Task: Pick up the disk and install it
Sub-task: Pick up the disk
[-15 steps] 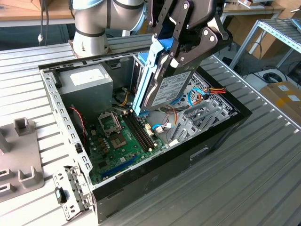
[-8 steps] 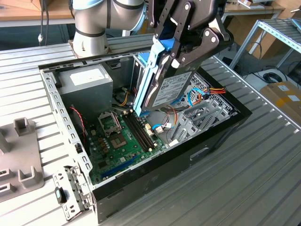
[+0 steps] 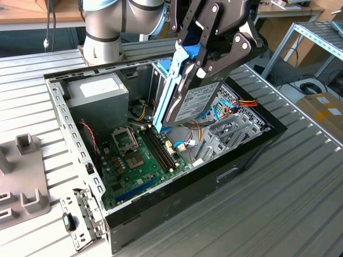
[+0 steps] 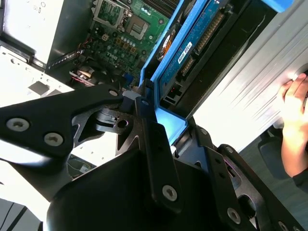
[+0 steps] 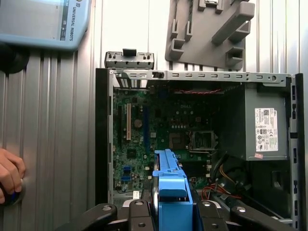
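**Disk held above open case**

Disk (image 3: pixel 194 104) is clamped by its blue carrier frame between the fingers (image 4: pixel 151 139) of the gripper (image 3: pixel 206 56), with both closed onto the frame's sides. It hangs steeply tilted, label side facing sideways. Its lower end is over the motherboard (image 3: pixel 144 155), within the open top of the computer case (image 3: pixel 252 155). Whether it touches the board cannot be told. The power-supply box (image 3: pixel 99 93) sits in a case corner, well apart from the disk. The case lies on the ribbed counter (image 3: pixel 300 203). A grey fixture (image 3: pixel 21 182) sits beside the case. A person's hand (image 5: pixel 9 175) rests on the counter.
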`<state>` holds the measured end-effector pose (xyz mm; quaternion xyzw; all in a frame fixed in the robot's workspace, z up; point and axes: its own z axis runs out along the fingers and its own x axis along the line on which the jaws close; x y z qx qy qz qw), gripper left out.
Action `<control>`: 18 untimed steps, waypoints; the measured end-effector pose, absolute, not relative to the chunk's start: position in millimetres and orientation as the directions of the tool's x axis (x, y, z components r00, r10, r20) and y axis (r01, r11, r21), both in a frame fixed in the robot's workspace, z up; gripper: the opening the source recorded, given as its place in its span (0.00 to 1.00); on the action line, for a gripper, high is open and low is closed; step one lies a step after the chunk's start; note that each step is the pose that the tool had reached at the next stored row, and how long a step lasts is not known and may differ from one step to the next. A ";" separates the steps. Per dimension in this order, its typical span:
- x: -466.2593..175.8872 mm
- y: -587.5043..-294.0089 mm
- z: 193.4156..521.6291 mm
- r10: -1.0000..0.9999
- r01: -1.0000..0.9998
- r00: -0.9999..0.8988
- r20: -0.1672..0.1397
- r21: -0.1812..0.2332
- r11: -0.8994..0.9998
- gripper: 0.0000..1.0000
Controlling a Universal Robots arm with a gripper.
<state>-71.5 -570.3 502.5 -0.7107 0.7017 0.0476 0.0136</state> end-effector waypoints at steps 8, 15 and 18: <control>-70.0 -571.1 502.0 -0.996 -0.999 0.011 -0.087 0.048 -0.015 0.37; -68.6 -571.7 501.4 -0.996 -0.999 0.011 -0.087 0.048 -0.015 0.37; -68.0 -571.9 501.2 -0.996 -0.999 0.011 -0.087 0.048 -0.015 0.37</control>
